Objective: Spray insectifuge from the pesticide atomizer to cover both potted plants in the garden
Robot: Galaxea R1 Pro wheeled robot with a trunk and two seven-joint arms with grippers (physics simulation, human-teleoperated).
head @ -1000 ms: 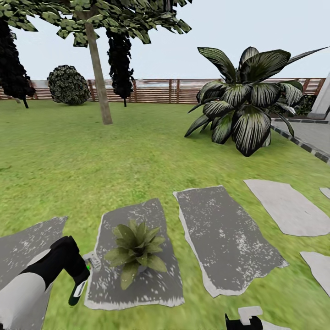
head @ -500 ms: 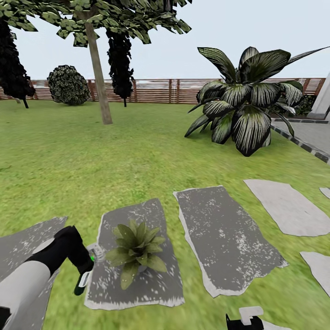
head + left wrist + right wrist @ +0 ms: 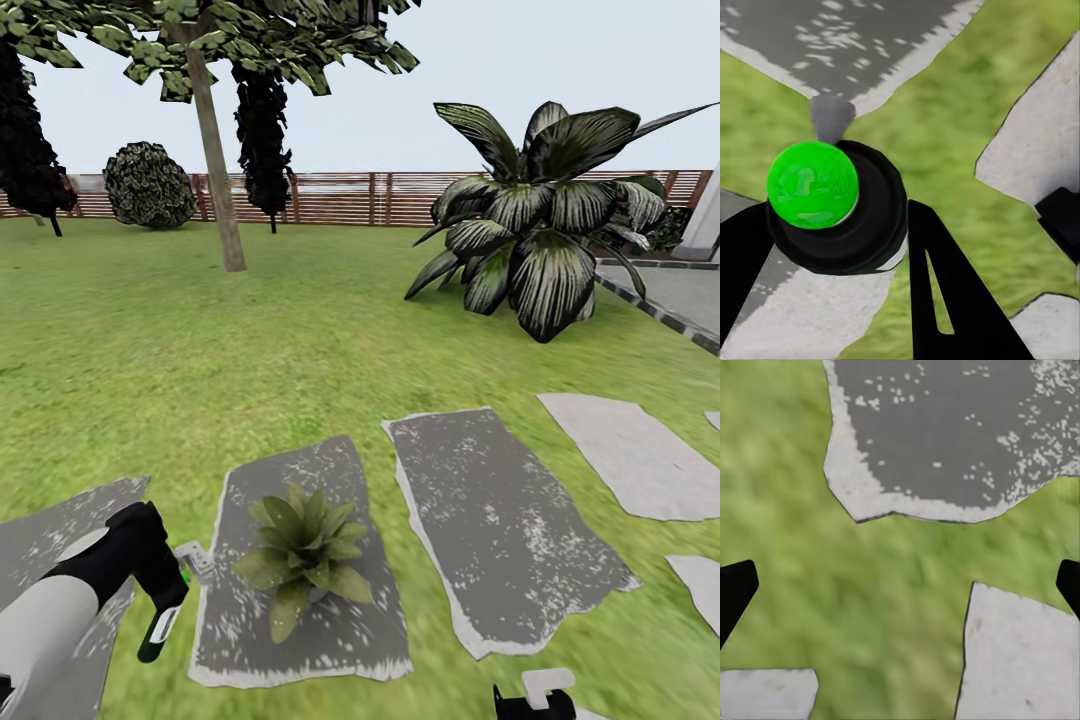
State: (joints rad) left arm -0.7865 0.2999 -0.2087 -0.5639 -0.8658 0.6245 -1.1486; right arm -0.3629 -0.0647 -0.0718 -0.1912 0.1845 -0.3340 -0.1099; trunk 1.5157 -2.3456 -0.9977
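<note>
The left tool (image 3: 165, 615) has been drawn back and lowered slightly from the plant (image 3: 305, 552) over the last second, and the whole head view has shifted a little, so the camera has moved too. The atomizer (image 3: 832, 199) is gripped between the left fingers (image 3: 945, 292); in the left wrist view a dark round body with a bright green top is seen end-on, not a red one. Its grey nozzle (image 3: 195, 556) is pointed toward the plant and lies just beside the nearest leaves. No spray is seen, so whether this plant is covered cannot be told; the step in hand is judged to be spraying this first plant. The second plant is yet to be found.

The plant stands on a grey slab (image 3: 340, 640) with lawn (image 3: 200, 360) all around. Open room is left toward the fence (image 3: 340, 198), and the large striped plant (image 3: 540, 230) is well apart.

The right tool (image 3: 900, 585) is held with its jaws spread wide and nothing between them, above grass and slab edges.
</note>
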